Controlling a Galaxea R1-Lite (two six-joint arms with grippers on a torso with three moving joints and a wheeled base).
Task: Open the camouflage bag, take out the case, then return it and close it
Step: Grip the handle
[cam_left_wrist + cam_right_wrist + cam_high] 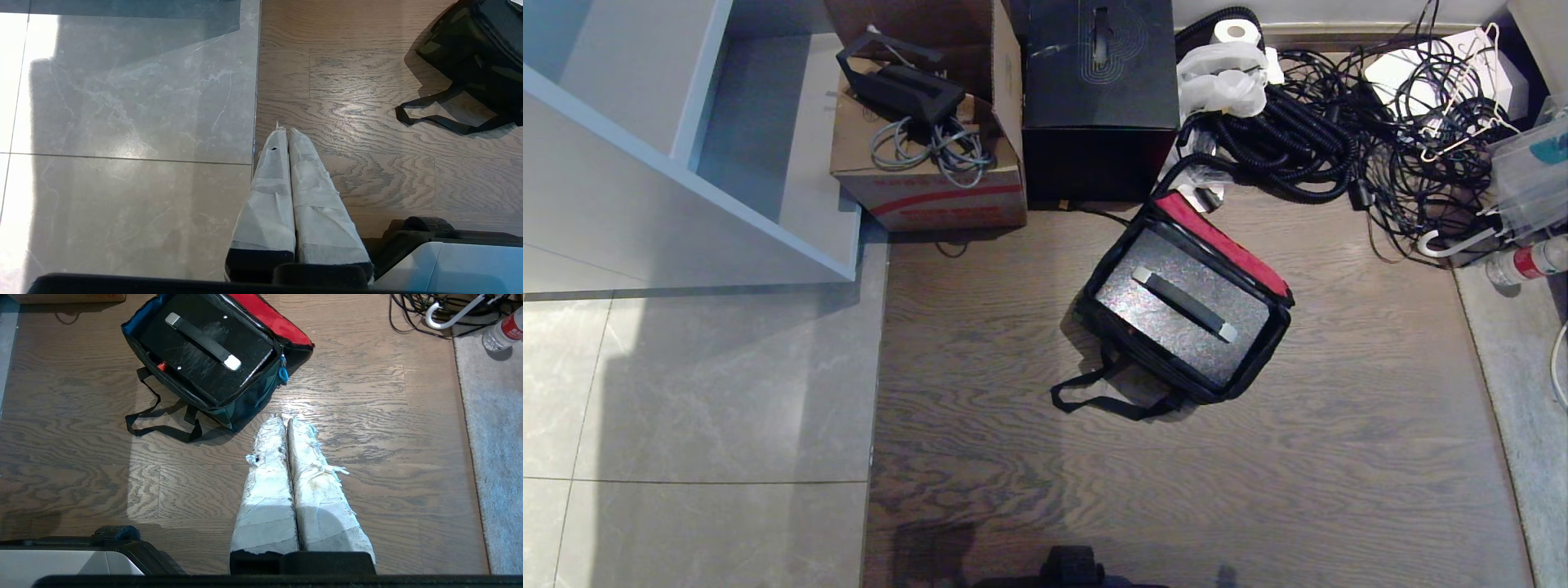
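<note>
1. Looking down from the head view, we see the camouflage bag lying open on the wood floor, the case inside; cardboard box, black box and tangled cables lie beyond.
2. Our left gripper, pressed closed and empty, hangs over the floor seam.
3. Our right gripper, closed and empty, hovers just beside the bag; a water bottle lies apart.
</note>
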